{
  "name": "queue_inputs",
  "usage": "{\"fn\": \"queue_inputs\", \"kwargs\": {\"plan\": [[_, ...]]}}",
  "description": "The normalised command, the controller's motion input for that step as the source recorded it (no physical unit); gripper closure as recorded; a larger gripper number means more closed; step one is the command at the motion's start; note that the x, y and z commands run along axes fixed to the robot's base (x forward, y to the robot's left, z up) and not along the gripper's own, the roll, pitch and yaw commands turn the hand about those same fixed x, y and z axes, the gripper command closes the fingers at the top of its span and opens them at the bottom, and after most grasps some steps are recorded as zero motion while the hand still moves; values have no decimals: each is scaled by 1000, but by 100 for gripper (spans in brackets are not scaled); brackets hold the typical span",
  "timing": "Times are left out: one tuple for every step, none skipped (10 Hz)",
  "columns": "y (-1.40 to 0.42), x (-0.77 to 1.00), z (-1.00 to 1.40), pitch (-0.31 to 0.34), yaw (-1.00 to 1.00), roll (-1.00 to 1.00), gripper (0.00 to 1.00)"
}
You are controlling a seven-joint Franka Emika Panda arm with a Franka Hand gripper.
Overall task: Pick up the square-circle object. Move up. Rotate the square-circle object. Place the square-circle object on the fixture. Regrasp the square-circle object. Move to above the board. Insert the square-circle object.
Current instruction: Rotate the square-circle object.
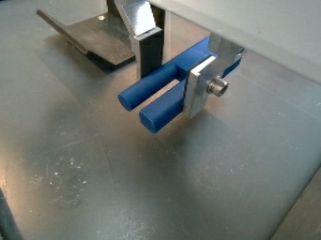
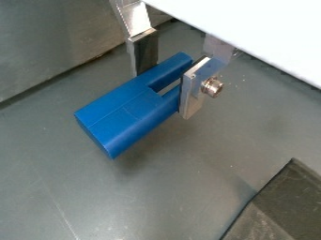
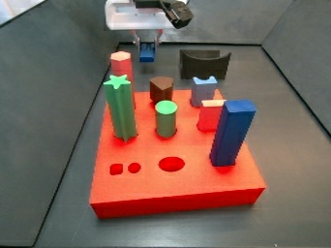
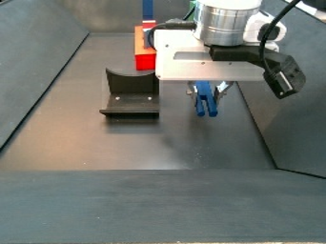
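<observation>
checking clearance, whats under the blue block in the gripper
Bare grey floor shows under the blue block in both wrist views; it appears to hang clear. The gripper covers its clamped middle.

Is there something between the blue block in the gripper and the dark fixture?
No. The gripper holds the block beside the fixture; in a side view only bare grey floor lies between them.

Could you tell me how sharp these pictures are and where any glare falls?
Both wrist views look soft, the square-circle object in the claw blurred at its edges; a side view shows the board fairly crisply; another shows pale sheen on the floor.
</observation>
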Motion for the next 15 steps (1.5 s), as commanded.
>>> {"fn": "queue_inputs", "kwargs": {"plan": [[15,32,-591,-138,1,-171,100],[20,31,-533,-147,-1,-178,100],[19,28,-508,-154,-3,-180,100],[20,23,-457,-169,-9,-181,100],[22,25,-442,-172,-10,-182,100],[21,23,-410,-171,-9,-190,100],[23,25,-367,-168,-8,-202,100],[25,26,-339,-171,-9,-206,100],[0,0,0,0,0,0,0],[0,0,1000,0,0,0,0],[0,-7,1000,12,0,1,0],[2,-18,1000,53,-7,16,0],[6,-13,1000,90,-11,28,0],[7,-8,1000,119,-13,45,0],[6,-13,1000,132,-9,69,0]]}}
